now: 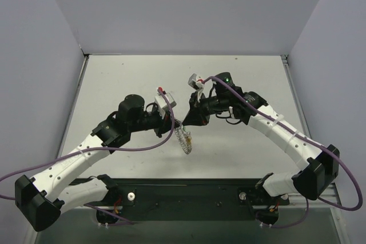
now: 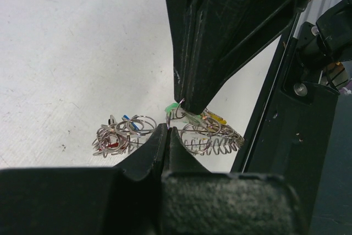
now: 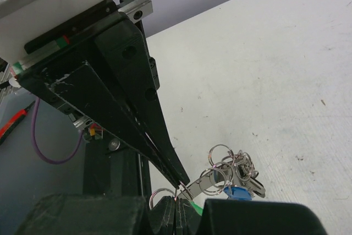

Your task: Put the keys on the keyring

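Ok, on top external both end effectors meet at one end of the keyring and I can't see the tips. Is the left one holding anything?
Observer: Yes. The left end effector is shut on a thin wire of the keyring.
Operator: And the right?
Observer: The right end effector is shut on a thin wire ring. I cannot tell which ring it is.
Operator: Where are the keys?
Observer: The red key and blue key lie together among small rings, apart from the green one.

Silvery coiled-wire keyring (image 2: 224, 146), green-, yellow-, red- and blue-headed keys (image 2: 130, 125) bunched along it
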Controlling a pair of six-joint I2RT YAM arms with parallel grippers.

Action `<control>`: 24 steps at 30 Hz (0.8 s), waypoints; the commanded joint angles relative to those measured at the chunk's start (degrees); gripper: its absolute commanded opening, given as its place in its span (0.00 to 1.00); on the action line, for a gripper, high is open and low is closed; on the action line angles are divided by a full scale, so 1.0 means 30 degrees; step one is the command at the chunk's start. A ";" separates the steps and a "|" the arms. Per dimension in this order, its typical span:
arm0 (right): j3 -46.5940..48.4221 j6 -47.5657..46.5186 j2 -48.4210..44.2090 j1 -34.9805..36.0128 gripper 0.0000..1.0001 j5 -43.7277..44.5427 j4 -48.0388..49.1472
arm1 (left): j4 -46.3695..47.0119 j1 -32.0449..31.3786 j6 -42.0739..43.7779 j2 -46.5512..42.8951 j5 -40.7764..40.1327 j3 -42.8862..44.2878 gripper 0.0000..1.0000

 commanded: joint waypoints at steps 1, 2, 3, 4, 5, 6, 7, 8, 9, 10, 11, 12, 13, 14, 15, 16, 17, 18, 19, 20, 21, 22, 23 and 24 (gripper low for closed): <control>0.0890 -0.0643 0.0352 0.0277 0.00 0.0078 -0.0158 | 0.0937 -0.0172 0.0185 -0.0705 -0.0056 0.0689 0.00; 0.0891 -0.0672 0.0411 0.0306 0.00 0.0079 -0.0216 | 0.0937 -0.0201 0.0156 -0.0676 -0.0027 0.0718 0.00; 0.0920 -0.0672 0.0440 0.0364 0.00 0.0079 -0.0275 | 0.0937 -0.0201 0.0620 -0.0676 -0.0056 0.0718 0.00; 0.0949 -0.0730 0.0441 0.0365 0.00 0.0079 -0.0275 | 0.0908 -0.0201 0.0654 -0.0676 -0.0085 0.0718 0.00; 0.0978 -0.0731 0.0499 0.0394 0.00 0.0137 -0.0304 | 0.0879 -0.0230 0.0654 -0.0647 -0.0086 0.0718 0.00; 0.0979 -0.0731 0.0528 0.0452 0.00 0.0195 -0.0334 | 0.0878 -0.0231 0.0654 -0.0647 -0.0086 0.0747 0.00; 0.0979 -0.0818 0.0557 0.0482 0.00 0.0283 -0.0334 | 0.0907 -0.0260 0.0683 -0.0618 -0.0057 0.0718 0.00; 0.0950 -0.0848 0.0616 0.0482 0.00 0.0342 -0.0392 | 0.0879 -0.0260 0.0683 -0.0588 -0.0056 0.0747 0.00; 0.0949 -0.0848 0.0616 0.0482 0.00 0.0545 -0.0422 | 0.0878 -0.0289 0.0712 -0.0588 -0.0027 0.0718 0.00; 0.1007 -0.0848 0.0645 0.0482 0.00 0.0576 -0.0422 | 0.0849 -0.0289 0.0713 -0.0588 -0.0027 0.0718 0.00; 0.1037 -0.0877 0.0733 0.0482 0.00 0.0577 -0.0480 | 0.0849 -0.0289 0.0742 -0.0588 -0.0056 0.0776 0.00; 0.1037 -0.0877 0.0734 0.0482 0.00 0.0577 -0.0480 | 0.0791 -0.0318 0.0742 -0.0588 -0.0056 0.0777 0.00; 0.1037 -0.0877 0.0763 0.0482 0.00 0.0606 -0.0480 | 0.0761 -0.0348 0.0771 -0.0588 -0.0085 0.0777 0.00; 0.1066 -0.0877 0.0821 0.0482 0.00 0.0664 -0.0480 | 0.0761 -0.0348 0.0771 -0.0617 -0.0115 0.0777 0.00; 0.1037 -0.0877 0.0792 0.0482 0.00 0.0752 -0.0480 | 0.0761 -0.0377 0.0800 -0.0646 -0.0144 0.0777 0.00; 0.1037 -0.0877 0.0821 0.0482 0.00 0.0839 -0.0451 | 0.0790 -0.0377 0.0801 -0.0705 -0.0231 0.0719 0.00; 0.1037 -0.0906 0.0850 0.0482 0.00 0.0898 -0.0509 | 0.0790 -0.0377 0.0801 -0.0734 -0.0261 0.0747 0.00; 0.0979 -0.0907 0.0880 0.0482 0.00 0.0957 -0.0510 | 0.0790 -0.0377 0.0830 -0.0764 -0.0290 0.0718 0.00; 0.0950 -0.0936 0.0880 0.0511 0.00 0.1074 -0.0510 | 0.0819 -0.0348 0.0859 -0.0822 -0.0262 0.0718 0.00; 0.0949 -0.0936 0.0909 0.0482 0.00 0.1133 -0.0510 | 0.0820 -0.0377 0.0859 -0.0909 -0.0232 0.0689 0.00; 0.0920 -0.0936 0.0909 0.0482 0.00 0.1162 -0.0510 | 0.0849 -0.0377 0.0859 -0.0968 -0.0232 0.0660 0.00; 0.0949 -0.0936 0.0938 0.0482 0.00 0.1221 -0.0510 | 0.0849 -0.0377 0.0859 -0.0998 -0.0145 0.0659 0.00; 0.0949 -0.0936 0.0997 0.0482 0.00 0.1250 -0.0539 | 0.0936 -0.0435 0.0859 -0.1114 -0.0086 0.0572 0.00; 0.0920 -0.0965 0.0997 0.0453 0.00 0.1279 -0.0539 | 0.1024 -0.0436 0.0859 -0.1173 -0.0057 0.0542 0.00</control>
